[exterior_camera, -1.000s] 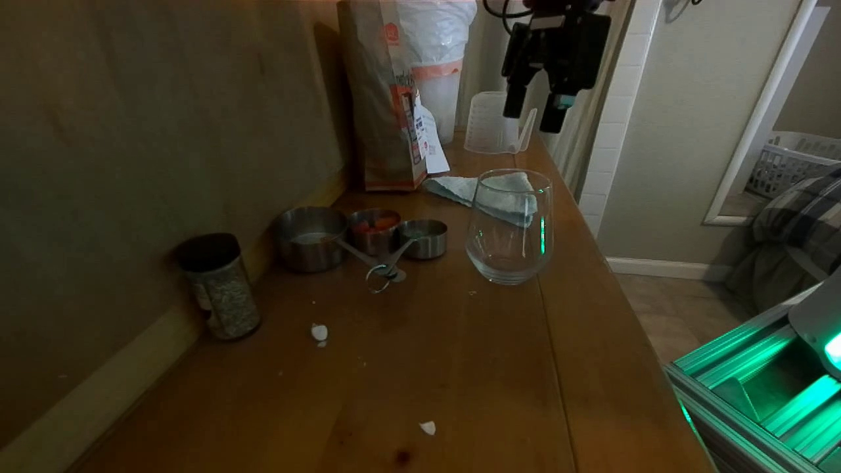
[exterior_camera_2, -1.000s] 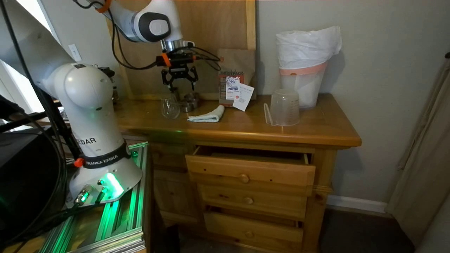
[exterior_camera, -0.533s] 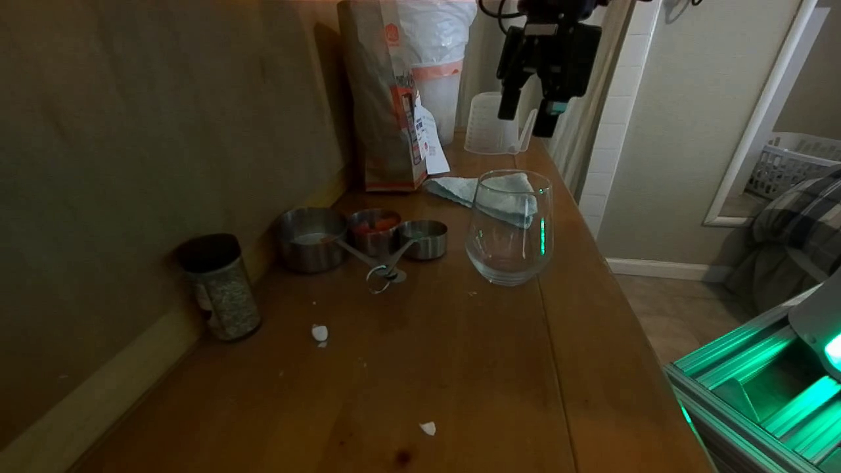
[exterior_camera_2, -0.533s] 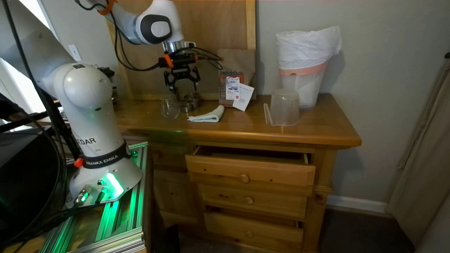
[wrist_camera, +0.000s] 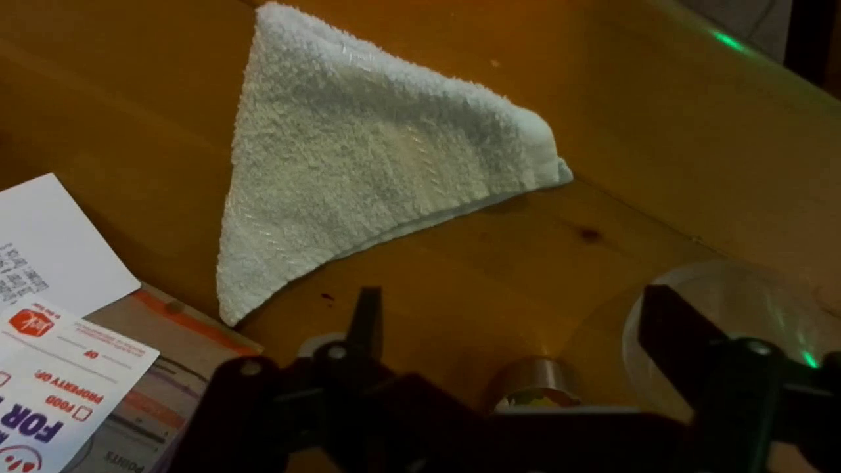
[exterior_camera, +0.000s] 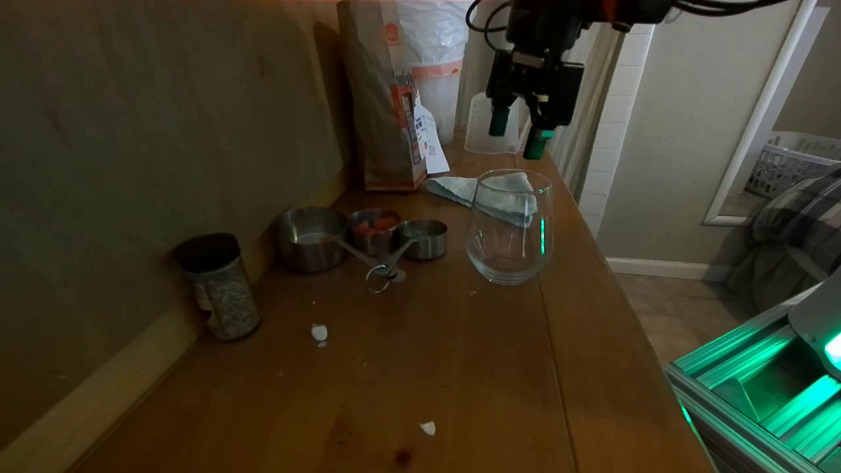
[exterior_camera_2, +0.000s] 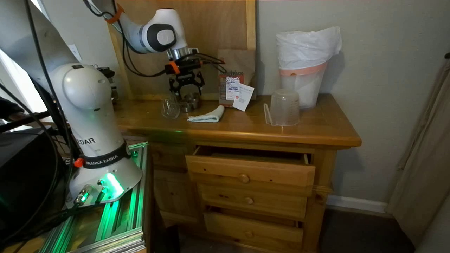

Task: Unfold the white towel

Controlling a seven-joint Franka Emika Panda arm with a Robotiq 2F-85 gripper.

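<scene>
One small white towel of soft, looped cloth (wrist_camera: 368,144) lies folded on the brown wooden desk (exterior_camera_2: 281,135), the edges of its layers showing along one side in the wrist view. The black two-fingered claw (wrist_camera: 512,290) hangs above the desk with its fingers (wrist_camera: 368,322) spread wide and nothing held between them. In the wrist view the towel lies ahead of the fingertips, toward the top of the picture and mostly left of the middle, with one corner reaching down to the left of the left-hand finger. In an exterior view the claw (exterior_camera_2: 190,95) is higher than the towel (exterior_camera_2: 207,116) and off to its left, the two apart. In an exterior view the towel (exterior_camera: 450,187) shows partly through a clear, rounded, stemless glass (exterior_camera: 509,259), and the claw (exterior_camera: 516,146) appears above both, touching neither.

One end of the towel lies just beside the foot of a tall brown paper bag with orange-red print (exterior_camera_2: 237,58), which has white paper slips (exterior_camera_2: 244,96) on its front; whether towel and bag touch I cannot tell. Near the glass, away from the wide side of the towel, stand three round grey metal measuring cups (exterior_camera: 312,243). A translucent plastic jug with a handle (exterior_camera_2: 285,109) stands on the desk, well apart from the towel.
</scene>
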